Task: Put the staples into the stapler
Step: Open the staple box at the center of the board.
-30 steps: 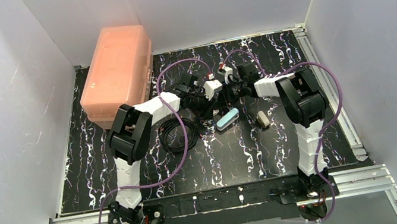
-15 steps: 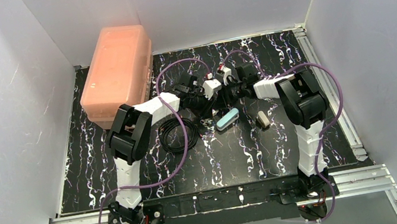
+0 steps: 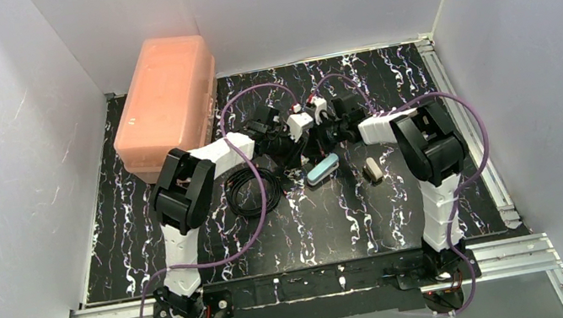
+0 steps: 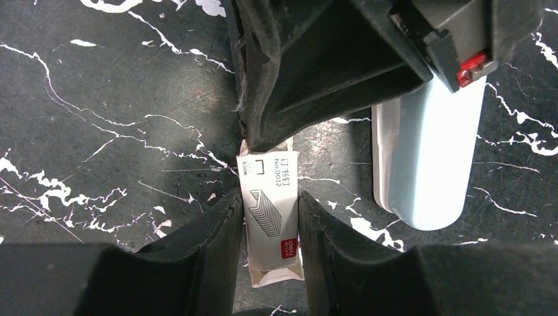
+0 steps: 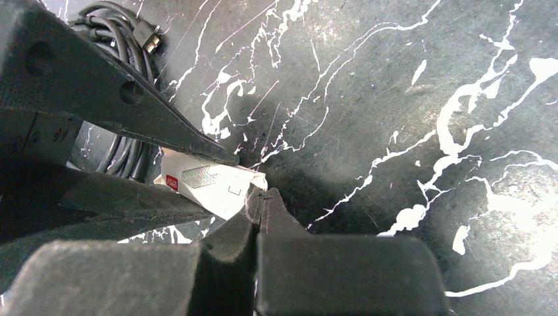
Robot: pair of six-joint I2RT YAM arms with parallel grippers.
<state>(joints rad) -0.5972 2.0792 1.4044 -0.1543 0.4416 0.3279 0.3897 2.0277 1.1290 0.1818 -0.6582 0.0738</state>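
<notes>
My left gripper [image 4: 270, 199] is closing on the small white printed staple sleeve [image 4: 271, 230] with a red logo, holding it by its long sides just above the table. The staples strip is hidden inside it. My right gripper [image 5: 261, 193] is shut, its tips pinched on the sleeve's torn end flap [image 5: 253, 179]. The light-blue stapler [image 4: 426, 158] lies on the table right beside the sleeve, and nothing touches it. In the top view both grippers, the left gripper [image 3: 302, 149] and the right gripper [image 3: 323, 137], meet just behind the stapler [image 3: 322, 169].
A small tan-and-white block [image 3: 373, 168] lies right of the stapler. A black coiled cable [image 3: 245, 190] lies to the left and also shows in the right wrist view [image 5: 125, 29]. A pink lidded box [image 3: 167, 104] stands at the back left. White walls enclose the black marbled table [image 3: 307, 232].
The right arm's wrist has shifted slightly left, closer to the left gripper. The stapler, block and cable have not moved.
</notes>
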